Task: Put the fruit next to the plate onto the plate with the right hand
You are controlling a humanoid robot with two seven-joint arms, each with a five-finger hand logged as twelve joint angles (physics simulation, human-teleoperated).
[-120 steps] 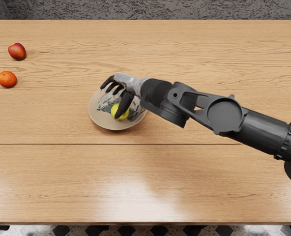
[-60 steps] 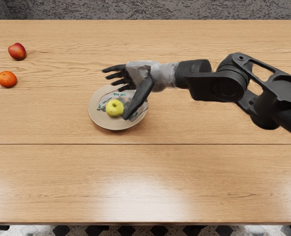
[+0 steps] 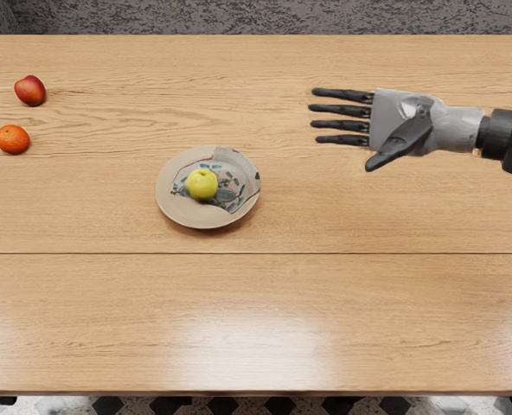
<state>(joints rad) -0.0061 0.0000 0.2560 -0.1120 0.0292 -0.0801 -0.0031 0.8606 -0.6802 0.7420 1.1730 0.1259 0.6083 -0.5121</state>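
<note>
A yellow-green apple (image 3: 202, 183) lies on the patterned plate (image 3: 176, 210), a little left of the plate's middle. My right hand (image 3: 353, 127) hovers well to the right of the plate, above the table's back right part. Its fingers are stretched out flat toward the left, the thumb points down, and it holds nothing. The arm enters from the right edge. The left arm does not show.
A red apple (image 3: 30, 90) and an orange (image 3: 12, 139) lie near the table's back left edge, far from the plate. The wooden table (image 3: 256, 320) spans the whole view, with its front edge near the bottom.
The right hand let go of the yellow-green apple on the plate, opened, and drew back to the right and up. The apple stays on the plate.
</note>
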